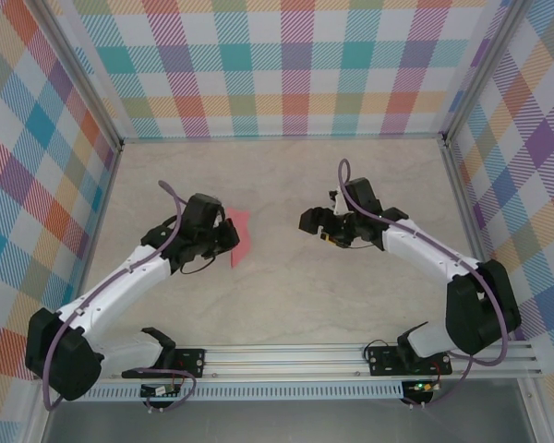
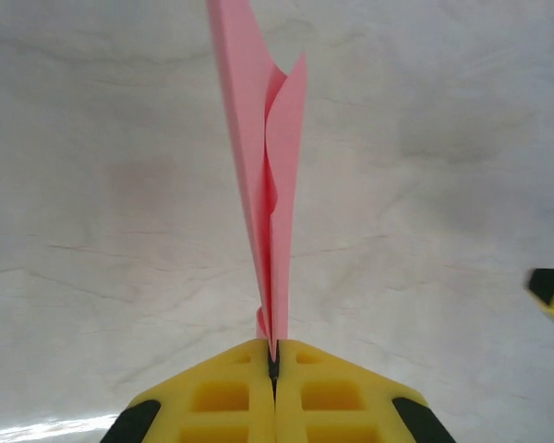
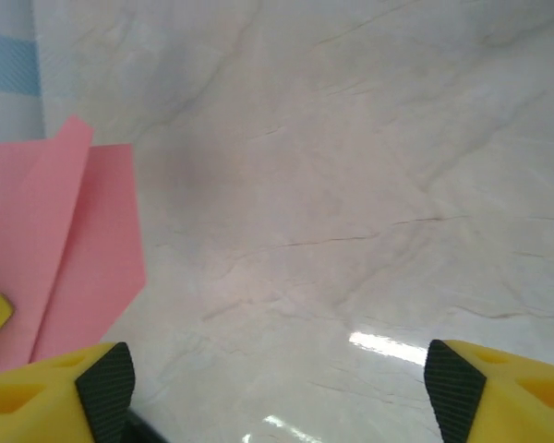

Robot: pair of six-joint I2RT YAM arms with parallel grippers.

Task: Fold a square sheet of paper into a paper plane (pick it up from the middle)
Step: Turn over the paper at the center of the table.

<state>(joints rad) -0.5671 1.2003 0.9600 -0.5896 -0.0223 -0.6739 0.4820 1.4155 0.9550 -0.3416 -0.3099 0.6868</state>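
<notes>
The salmon-pink sheet of paper is folded into a slim, creased plane shape and is held up in the air left of the table's middle. My left gripper is shut on its folded edge. In the left wrist view the yellow jaws are pressed together on the paper, whose layers fan out away from them. My right gripper hangs open a short way to the right of the paper, apart from it. The right wrist view has its fingers spread wide over bare table, with the paper at the left edge.
The pale marble-look tabletop is walled on three sides by checked panels. A metal rail carrying both arm bases runs along the near edge. One tip of the right gripper's finger shows at the right edge of the left wrist view.
</notes>
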